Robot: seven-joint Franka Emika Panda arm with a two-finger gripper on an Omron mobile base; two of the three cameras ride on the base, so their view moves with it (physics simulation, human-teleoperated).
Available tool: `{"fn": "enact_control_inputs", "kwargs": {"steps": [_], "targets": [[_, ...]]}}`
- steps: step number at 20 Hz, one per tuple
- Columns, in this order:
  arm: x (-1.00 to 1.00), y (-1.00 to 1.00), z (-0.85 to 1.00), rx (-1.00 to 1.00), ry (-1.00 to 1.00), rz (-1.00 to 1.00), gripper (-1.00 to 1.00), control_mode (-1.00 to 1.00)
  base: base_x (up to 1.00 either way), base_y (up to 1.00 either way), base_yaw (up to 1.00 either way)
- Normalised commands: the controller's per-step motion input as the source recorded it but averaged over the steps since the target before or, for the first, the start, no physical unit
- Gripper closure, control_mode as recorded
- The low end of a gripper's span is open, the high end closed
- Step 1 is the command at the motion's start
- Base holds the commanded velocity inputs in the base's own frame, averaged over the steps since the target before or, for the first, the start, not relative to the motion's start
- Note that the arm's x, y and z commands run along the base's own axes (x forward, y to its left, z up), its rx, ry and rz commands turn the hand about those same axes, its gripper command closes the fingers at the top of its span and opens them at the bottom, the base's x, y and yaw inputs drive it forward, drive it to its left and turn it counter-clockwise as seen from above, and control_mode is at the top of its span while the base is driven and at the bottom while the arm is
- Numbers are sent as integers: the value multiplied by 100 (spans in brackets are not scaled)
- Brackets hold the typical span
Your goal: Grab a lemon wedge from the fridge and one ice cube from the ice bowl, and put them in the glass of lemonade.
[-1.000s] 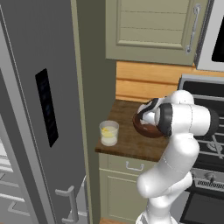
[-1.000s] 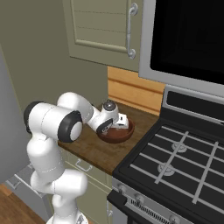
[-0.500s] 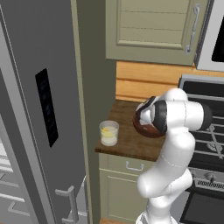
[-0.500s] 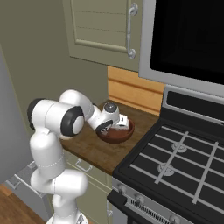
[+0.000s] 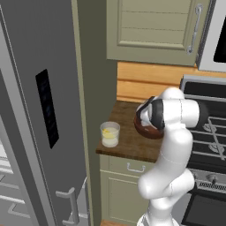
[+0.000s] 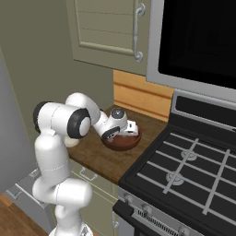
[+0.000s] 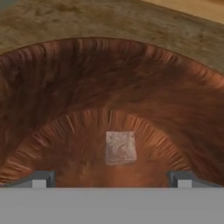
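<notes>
A brown wooden ice bowl (image 5: 142,129) (image 6: 120,143) stands on the counter beside the stove. My gripper (image 6: 132,128) reaches down into it and stands open. In the hand view the bowl's ribbed wall (image 7: 109,65) curves around one pale ice cube (image 7: 120,147) lying on the bottom, just ahead of my gripper (image 7: 109,179) and centred between its wide-apart fingertips (image 7: 39,179), which do not touch it. The glass of lemonade (image 5: 109,134) stands left of the bowl, with a small yellow piece, seemingly the lemon wedge (image 5: 105,131), in it. The grey fridge (image 5: 26,110) rises at the left.
The wooden counter (image 5: 128,145) is narrow, hemmed in by a beige side panel (image 5: 95,79) on the left and the black stove (image 6: 184,170) on the right. Beige wall cabinets (image 5: 150,31) and a microwave (image 6: 198,41) hang above. Drawers sit below the counter.
The arm's elbow has swung a little to the left while the hand stays over the bowl. The gripper remains open.
</notes>
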Motion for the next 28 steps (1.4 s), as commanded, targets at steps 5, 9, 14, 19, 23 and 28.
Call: {"fn": "enact_control_inputs", "kwargs": {"steps": [5, 9, 14, 19, 23, 28], "targets": [[18, -14, -19, -5, 0, 0, -100, -100, 0, 0, 0], [26, -7, -24, -5, 0, 0, -100, -100, 0, 0, 0], [18, 0, -25, -4, 0, 0, -100, -100, 0, 0, 0], [0, 0, -19, 0, 0, 0, -100, -100, 0, 0, 0], [0, 0, -21, 0, 0, 0, -100, -100, 0, 0, 0], [0, 0, -33, 0, 0, 0, 100, -100, 0, 0, 0]]}}
